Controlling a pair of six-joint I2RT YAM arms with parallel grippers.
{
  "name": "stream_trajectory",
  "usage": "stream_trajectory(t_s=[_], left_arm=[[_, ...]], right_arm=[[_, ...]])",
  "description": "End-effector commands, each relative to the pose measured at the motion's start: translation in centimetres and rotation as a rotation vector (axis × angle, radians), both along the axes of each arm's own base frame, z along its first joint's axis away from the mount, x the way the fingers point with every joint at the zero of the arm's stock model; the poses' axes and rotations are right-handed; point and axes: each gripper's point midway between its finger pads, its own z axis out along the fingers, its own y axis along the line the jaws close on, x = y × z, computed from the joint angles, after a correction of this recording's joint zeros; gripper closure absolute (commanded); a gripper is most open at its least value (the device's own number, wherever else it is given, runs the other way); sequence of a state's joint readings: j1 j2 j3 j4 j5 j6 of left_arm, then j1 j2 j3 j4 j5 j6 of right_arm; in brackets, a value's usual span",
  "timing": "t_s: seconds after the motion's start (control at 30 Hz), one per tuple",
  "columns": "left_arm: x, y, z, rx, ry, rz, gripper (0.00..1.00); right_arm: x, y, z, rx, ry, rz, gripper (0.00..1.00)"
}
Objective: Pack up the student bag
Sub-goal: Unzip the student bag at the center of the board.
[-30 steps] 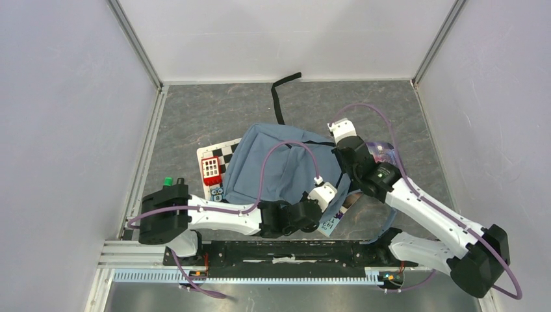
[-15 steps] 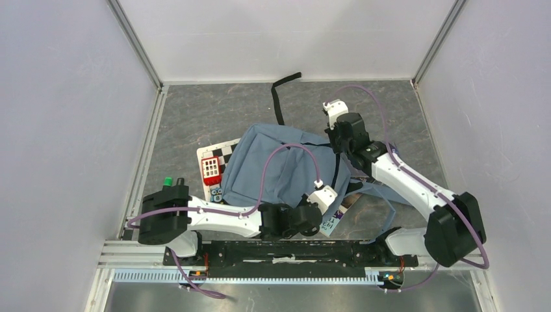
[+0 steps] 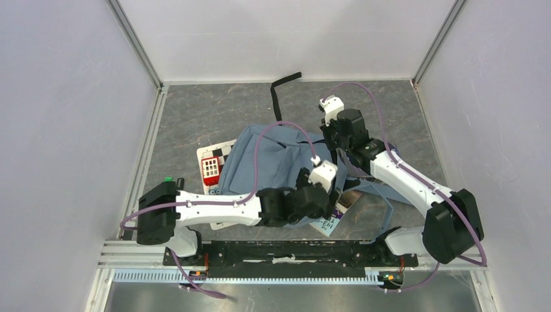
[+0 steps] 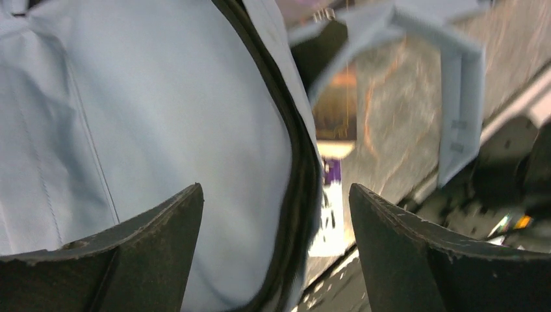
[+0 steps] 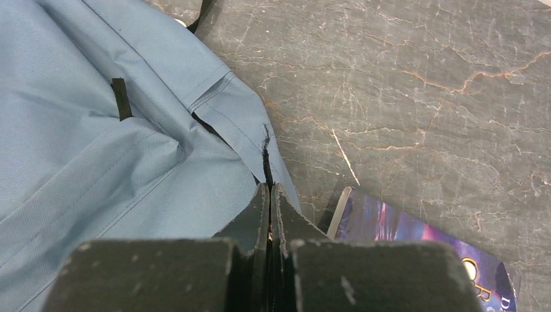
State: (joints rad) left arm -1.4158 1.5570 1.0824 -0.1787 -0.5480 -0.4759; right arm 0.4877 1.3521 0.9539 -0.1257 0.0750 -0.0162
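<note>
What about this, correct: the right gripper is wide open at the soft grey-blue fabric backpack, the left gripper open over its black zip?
Wrong: the right wrist view shows the right gripper shut on a black zip tab at the edge of the soft grey-blue fabric backpack. The left gripper is open over its black zip.
</note>
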Motion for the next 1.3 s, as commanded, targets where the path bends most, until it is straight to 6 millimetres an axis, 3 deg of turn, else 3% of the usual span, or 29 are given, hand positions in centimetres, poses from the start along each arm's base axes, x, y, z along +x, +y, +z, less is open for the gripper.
stream_trajectory(t_s=[0.0,0.13,0.27,0.4,0.47,0.53,0.6,0.7,0.9,1.27], left_arm=[[4.4,-0.9,4.5,-0.228,0.076,0.191,0.11],[6.7,-2.3,4.6,-0.276,0.093,0.227,0.05],[7.6,-4.8,4.2,-0.268,0.103,0.21,0.02],[8.2,-5.9,2.5,-0.196,0.103,0.224,0.08],[8.4,-5.7,1.3,-0.152,0.106,0.24,0.25],[8.4,-5.7,0.8,-0.14,0.112,0.239,0.58],[8.0,-5.9,0.8,-0.14,0.11,0.217,0.8],[7.4,-6.1,1.0,-0.119,0.076,0.165,0.98],[5.7,-5.8,1.6,-0.116,0.012,0.066,0.98],[3.4,-6.8,2.9,-0.104,-0.052,-0.16,0.98]], right_arm=[[0.5,0.6,3.9,0.073,-0.09,0.008,1.0],[0.3,0.4,4.1,0.075,-0.093,0.008,1.0],[0.2,0.3,4.5,0.076,-0.102,0.002,1.0],[0.3,0.2,4.8,0.074,-0.104,0.004,1.0],[0.4,0.4,4.9,0.068,-0.103,0.019,1.0],[0.4,0.5,5.0,0.063,-0.105,0.032,1.0],[0.6,0.5,4.7,0.05,-0.099,0.046,1.0],[1.4,0.4,4.1,0.028,-0.072,0.054,1.0],[2.9,1.4,2.3,0.014,-0.013,0.133,1.0],[5.2,7.5,-0.2,0.062,0.044,0.437,1.0]])
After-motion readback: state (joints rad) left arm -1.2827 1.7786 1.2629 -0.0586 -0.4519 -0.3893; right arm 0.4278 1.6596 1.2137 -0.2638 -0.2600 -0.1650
